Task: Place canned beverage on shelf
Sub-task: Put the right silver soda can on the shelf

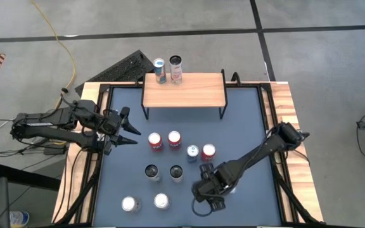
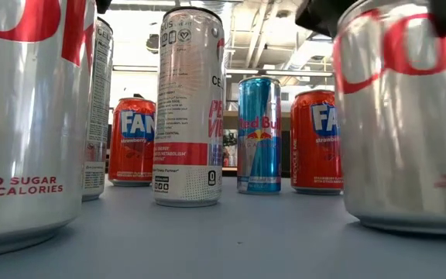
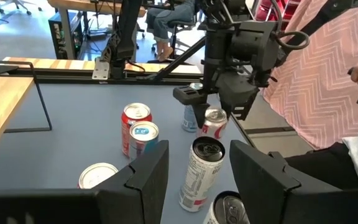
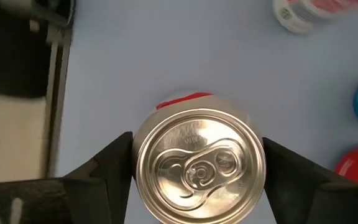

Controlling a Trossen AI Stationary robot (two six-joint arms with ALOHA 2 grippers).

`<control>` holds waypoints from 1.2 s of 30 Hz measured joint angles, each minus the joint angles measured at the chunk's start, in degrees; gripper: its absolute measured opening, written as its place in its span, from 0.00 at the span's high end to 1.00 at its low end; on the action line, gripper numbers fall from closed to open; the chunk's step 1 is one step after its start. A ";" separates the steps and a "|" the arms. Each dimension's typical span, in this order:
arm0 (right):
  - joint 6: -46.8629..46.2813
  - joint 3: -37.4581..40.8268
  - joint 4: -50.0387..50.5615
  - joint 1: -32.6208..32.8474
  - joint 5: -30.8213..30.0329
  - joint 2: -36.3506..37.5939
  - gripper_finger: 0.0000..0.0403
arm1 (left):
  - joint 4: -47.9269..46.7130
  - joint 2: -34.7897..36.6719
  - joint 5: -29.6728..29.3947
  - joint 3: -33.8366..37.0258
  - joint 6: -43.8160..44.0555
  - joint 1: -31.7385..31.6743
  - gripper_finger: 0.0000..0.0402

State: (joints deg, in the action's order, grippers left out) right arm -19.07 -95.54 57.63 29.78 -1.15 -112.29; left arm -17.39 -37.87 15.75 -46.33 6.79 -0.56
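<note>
The shelf (image 1: 184,90) stands at the desk's (image 1: 246,126) far edge with two cans (image 1: 168,69) upright on its left end. Nine more cans seem to stand on the desk, all sealed as far as tops show. The right gripper (image 4: 197,165) hangs over a silver-and-red can (image 4: 199,163), jaws closed on it. The left gripper (image 1: 127,129) waits left, jaws apart, empty.

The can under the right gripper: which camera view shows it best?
The right wrist view: the can fills the frame, lid up, between the right gripper fingers. High view: the arm hides it. Low view: only its side, large at right. Left wrist view: small, below the gripper.
</note>
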 joint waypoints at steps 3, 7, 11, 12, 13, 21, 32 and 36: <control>-5.36 -0.97 0.44 -0.58 -0.54 -0.09 0.32 | 0.00 -0.02 -0.01 0.00 0.01 0.00 0.60; -8.57 -3.76 1.44 -0.70 -5.82 -0.15 0.32 | 0.00 -0.02 -0.02 0.00 0.02 0.00 0.60; -8.92 -9.32 8.69 -0.75 -6.59 -0.15 0.32 | 0.02 -0.02 -0.02 0.00 -0.02 0.00 0.60; -8.27 -11.01 10.67 -0.91 -6.55 -0.15 0.32 | 0.02 -0.02 -0.04 0.00 -0.02 0.00 0.60; -7.62 -12.74 12.72 -1.04 -6.49 -0.15 0.32 | 0.02 -0.02 -0.04 0.00 -0.02 0.00 0.60; 1.51 -28.50 29.23 -6.61 -11.62 -0.07 0.32 | 0.05 -0.02 -0.09 0.00 0.00 0.00 0.60; 24.16 -37.93 31.93 -25.95 -9.22 3.60 0.32 | 0.17 0.00 -0.09 0.00 1.39 0.00 0.60; 30.83 -37.93 31.37 -35.05 -9.68 4.52 0.32 | 0.39 0.00 -0.11 0.00 0.42 0.00 0.60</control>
State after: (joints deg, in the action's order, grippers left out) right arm 11.77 -133.47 88.99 -5.28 -10.83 -107.77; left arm -16.99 -37.87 15.64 -46.33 7.21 -0.56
